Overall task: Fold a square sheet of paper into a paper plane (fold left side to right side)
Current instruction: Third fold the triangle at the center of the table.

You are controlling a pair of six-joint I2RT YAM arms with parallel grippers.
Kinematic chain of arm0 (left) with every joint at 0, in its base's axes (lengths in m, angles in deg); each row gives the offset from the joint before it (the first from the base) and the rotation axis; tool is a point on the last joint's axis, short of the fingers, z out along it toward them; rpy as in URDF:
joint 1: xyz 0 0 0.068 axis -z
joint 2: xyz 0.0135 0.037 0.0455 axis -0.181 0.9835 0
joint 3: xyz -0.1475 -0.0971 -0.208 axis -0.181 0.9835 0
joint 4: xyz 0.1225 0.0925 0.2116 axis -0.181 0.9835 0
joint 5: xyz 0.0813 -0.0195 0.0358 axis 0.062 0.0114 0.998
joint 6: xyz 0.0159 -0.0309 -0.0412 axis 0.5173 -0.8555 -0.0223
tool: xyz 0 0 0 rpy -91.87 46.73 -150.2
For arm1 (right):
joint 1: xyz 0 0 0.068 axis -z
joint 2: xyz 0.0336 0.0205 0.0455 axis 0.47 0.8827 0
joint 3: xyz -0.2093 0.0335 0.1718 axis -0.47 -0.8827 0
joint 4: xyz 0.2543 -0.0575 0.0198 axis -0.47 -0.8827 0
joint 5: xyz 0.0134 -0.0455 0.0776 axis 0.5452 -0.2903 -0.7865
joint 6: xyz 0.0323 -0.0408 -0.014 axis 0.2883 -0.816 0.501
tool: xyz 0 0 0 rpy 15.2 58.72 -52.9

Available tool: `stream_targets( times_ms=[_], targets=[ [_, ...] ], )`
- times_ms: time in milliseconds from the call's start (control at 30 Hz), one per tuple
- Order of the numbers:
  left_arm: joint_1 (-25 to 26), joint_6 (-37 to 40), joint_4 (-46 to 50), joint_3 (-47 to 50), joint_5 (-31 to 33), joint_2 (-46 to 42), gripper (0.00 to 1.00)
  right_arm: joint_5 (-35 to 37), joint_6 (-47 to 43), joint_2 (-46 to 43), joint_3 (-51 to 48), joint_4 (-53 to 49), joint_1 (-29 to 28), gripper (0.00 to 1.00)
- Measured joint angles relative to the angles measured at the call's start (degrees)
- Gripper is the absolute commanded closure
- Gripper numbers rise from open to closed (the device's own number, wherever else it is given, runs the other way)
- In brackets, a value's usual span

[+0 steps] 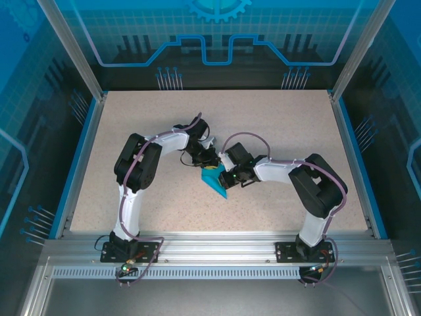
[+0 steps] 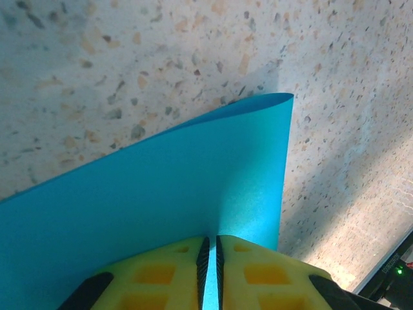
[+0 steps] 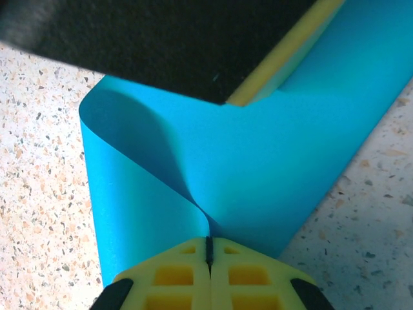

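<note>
The teal-blue square sheet of paper (image 1: 214,181), bowed into a loose curl rather than lying flat, sits near the middle of the speckled counter (image 1: 296,125), caught between the two arms. The left end effector (image 2: 211,240) is slightly open over the sheet, its yellow fingers (image 2: 258,274) almost touching, with a sliver of teal showing in the narrow slit between them. Facing it across the sheet, the right end effector (image 3: 208,242) is pinched tight where the paper doubles over on itself, the curled layers meeting at its fingertips. Both tips meet over the sheet in the overhead view.
</note>
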Motion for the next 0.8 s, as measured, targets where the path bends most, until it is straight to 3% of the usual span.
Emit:
stream_targets(
  times_ms=[467, 600, 800],
  targets=[
    [-1.1, 1.4, 3.6, -2.2, 2.2, -2.7, 0.65, 0.0, -1.7, 0.5, 0.8, -0.8, -0.4, 0.97],
    [-3.5, 1.4, 4.0, -1.8, 3.5, -6.9, 0.67, -0.1, -2.1, 0.9, 1.3, -0.8, -0.5, 0.97],
    [-6.6, 1.3, 1.0, 8.6, 3.1, -19.0, 0.75, -0.1, -2.4, 1.1, 1.7, -1.3, -0.6, 0.97]
  ],
)
